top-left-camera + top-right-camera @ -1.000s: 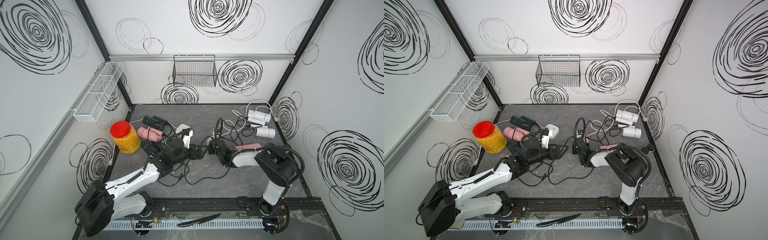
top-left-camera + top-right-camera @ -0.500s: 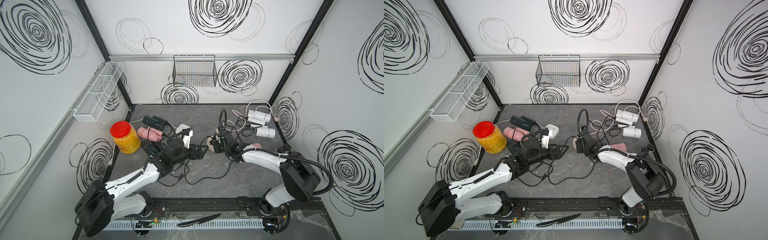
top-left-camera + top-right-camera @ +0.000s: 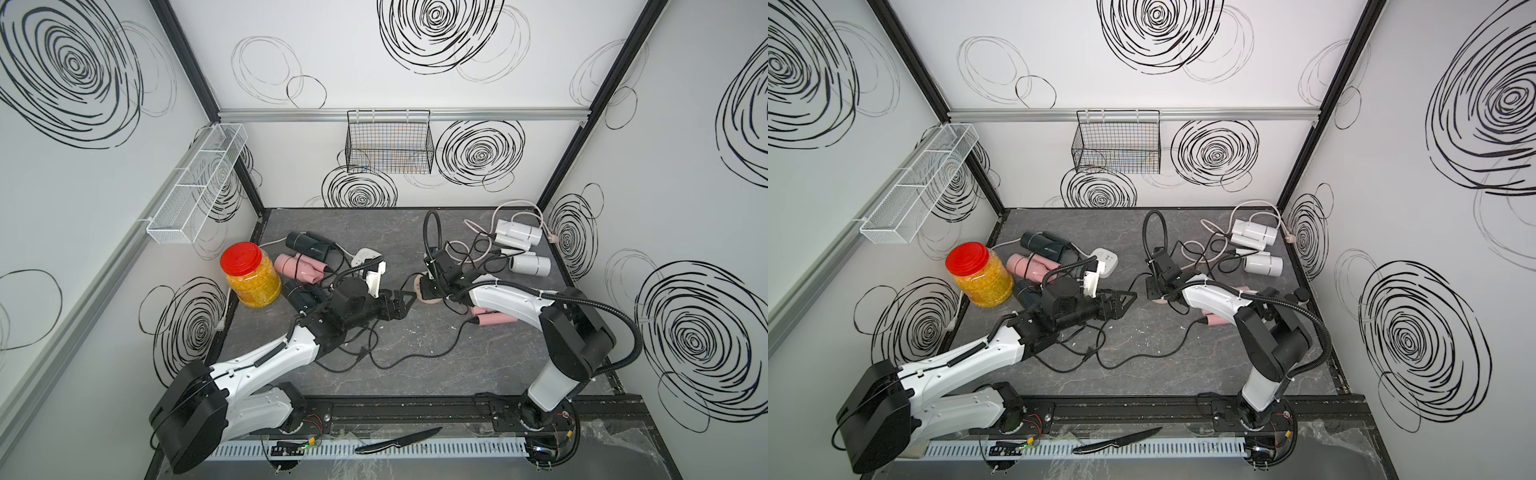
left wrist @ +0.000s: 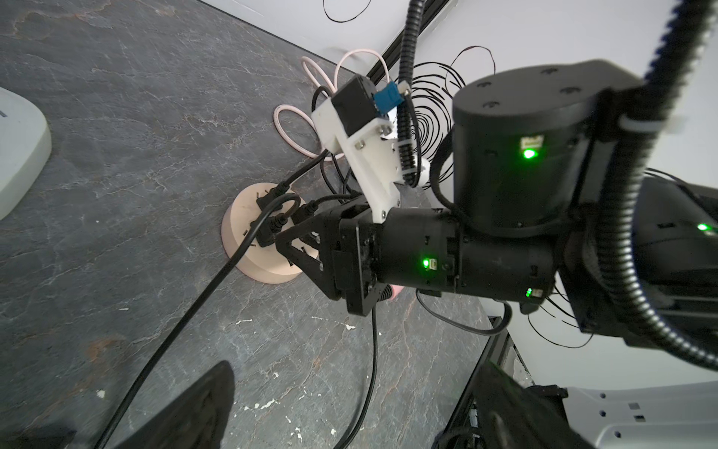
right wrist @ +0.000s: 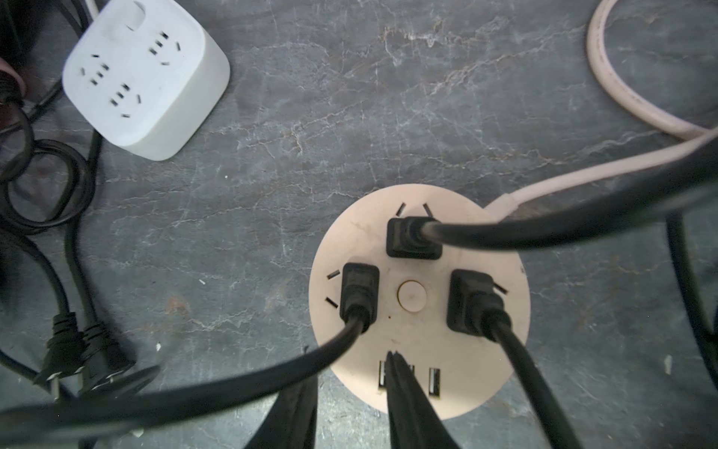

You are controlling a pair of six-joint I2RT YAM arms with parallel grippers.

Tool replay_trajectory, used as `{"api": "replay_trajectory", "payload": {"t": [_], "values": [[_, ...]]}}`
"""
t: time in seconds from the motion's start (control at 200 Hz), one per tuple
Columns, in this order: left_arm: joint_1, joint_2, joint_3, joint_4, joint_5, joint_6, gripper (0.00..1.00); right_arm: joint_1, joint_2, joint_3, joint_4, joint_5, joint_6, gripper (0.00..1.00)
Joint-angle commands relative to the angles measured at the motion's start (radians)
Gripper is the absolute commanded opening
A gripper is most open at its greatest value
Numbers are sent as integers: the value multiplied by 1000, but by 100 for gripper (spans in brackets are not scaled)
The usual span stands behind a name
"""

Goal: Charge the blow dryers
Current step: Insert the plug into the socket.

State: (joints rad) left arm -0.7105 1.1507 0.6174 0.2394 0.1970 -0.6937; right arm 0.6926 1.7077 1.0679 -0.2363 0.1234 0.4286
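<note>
The round beige socket hub (image 5: pixel 478 361) has three black plugs (image 5: pixel 359 295) seated in it. My right gripper (image 5: pixel 349 363) hovers over the hub's edge, jaws partly open with nothing between them; it also shows in a top view (image 3: pixel 426 291). My left gripper (image 3: pixel 405 305) stands wide open just left of the hub, a black cord (image 4: pixel 373 350) running under its gap. Dark blow dryers (image 3: pixel 307 243) and a pink one (image 3: pixel 299 268) lie at the left. Two white ones (image 3: pixel 517 232) lie back right, and another pink one (image 3: pixel 494 319) sits under my right arm.
A white square power strip (image 5: pixel 145 77) lies left of the hub with two loose black plugs (image 5: pixel 85 353) nearby. A red-lidded jar (image 3: pixel 249 274) stands at the left edge. Cords tangle across the table's middle. A knife (image 3: pixel 399 440) rests on the front rail.
My right arm's elbow swung out to the right and came partly back while its gripper stayed over the hub. The left arm has not moved.
</note>
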Motion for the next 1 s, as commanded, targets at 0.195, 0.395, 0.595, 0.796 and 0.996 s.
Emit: {"api": "replay_trajectory", "payload": {"t": [0.195,0.395,0.595,0.796,0.996], "values": [[8,-11,13,35,-7,11,99,-1,102,115,-63,61,-18,27],[11,-20,4,41,-5,11,99,5,148,165,-114,92,-40,20],[17,-20,-12,56,1,4,99,4,204,265,-214,125,-102,8],[20,-26,-29,73,3,-4,99,1,279,326,-284,57,-128,4],[25,-23,-31,74,8,-3,99,37,338,350,-325,97,-142,2]]}}
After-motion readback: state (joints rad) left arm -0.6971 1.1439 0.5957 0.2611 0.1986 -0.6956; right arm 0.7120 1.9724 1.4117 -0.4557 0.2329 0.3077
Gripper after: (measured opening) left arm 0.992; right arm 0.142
